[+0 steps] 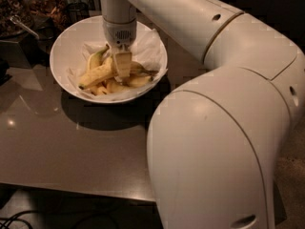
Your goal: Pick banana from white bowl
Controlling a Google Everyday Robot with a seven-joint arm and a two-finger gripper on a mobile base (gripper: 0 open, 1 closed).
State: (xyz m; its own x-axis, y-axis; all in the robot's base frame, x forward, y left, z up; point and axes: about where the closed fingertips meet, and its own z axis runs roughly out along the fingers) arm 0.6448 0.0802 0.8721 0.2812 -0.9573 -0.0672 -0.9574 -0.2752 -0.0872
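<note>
The white bowl (64,42) stands at the back left of the table, lined with crumpled white paper. Several bananas lie in it. The banana (95,75), long and yellow with brown marks, lies across the pile and points down-left. My gripper (122,67) reaches straight down into the bowl from above and is closed around the banana's right part. The banana still rests low in the bowl among the shorter bananas (136,80).
The bowl sits on a brown glossy table (71,151) whose front edge runs along the bottom left. Dark containers and a jar (45,6) stand behind the bowl at the far left. My large white arm (219,128) fills the right side.
</note>
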